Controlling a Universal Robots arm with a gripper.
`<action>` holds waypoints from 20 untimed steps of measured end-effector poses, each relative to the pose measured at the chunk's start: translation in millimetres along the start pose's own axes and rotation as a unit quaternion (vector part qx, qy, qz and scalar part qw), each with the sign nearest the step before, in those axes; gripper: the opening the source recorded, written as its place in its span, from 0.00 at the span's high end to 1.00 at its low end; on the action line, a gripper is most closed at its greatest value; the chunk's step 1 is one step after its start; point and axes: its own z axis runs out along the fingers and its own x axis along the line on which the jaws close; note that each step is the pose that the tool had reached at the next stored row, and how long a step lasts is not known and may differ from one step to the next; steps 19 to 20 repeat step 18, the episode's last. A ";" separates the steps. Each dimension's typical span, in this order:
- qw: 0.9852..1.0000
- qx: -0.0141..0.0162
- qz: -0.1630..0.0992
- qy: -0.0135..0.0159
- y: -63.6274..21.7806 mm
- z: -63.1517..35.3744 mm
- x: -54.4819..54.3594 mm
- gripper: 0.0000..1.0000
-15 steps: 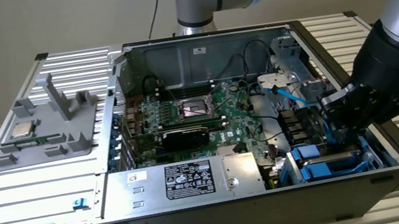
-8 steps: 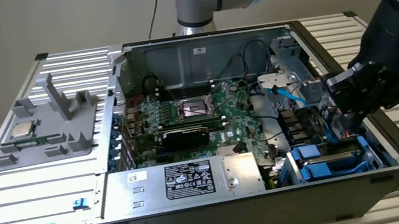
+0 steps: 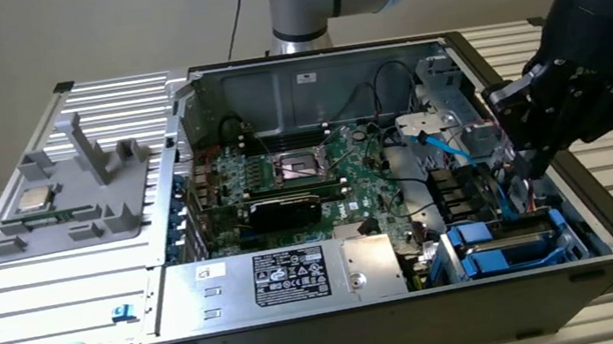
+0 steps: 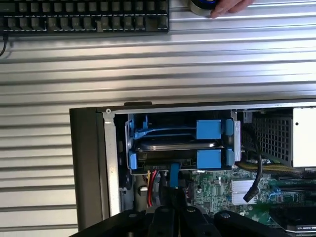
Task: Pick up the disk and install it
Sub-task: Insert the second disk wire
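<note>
Disk (image 3: 508,245) sat inside the open computer case (image 3: 421,317), seated in the drive bay at the front corner on the exterior view's right, blue bracket around it. Gripper (image 3: 529,167) was clenched shut, empty, hanging just above the bay, close to the disk (image 4: 174,146). A person's hand (image 4: 228,6) was on the table beside the keyboard (image 4: 84,16).

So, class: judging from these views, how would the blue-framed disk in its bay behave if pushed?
The disk looks like a rigid metal slab, so probably stiff and heavy for its size. Its blue bracket sits between the bay walls, so it would likely slide, not tip.
</note>
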 end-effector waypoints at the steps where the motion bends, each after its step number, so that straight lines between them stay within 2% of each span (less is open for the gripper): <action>1: 1.000 -0.002 0.000 0.000 -2.2 -1.2 -1.0 0.89; 5: 1.000 -0.006 0.000 0.000 -11.6 -4.1 -5.8 0.89; 10: 1.000 -0.006 0.000 0.000 -23.0 -3.8 -15.8 0.89; 20: 1.000 -0.006 -0.001 0.000 -24.1 -3.7 -18.4 0.89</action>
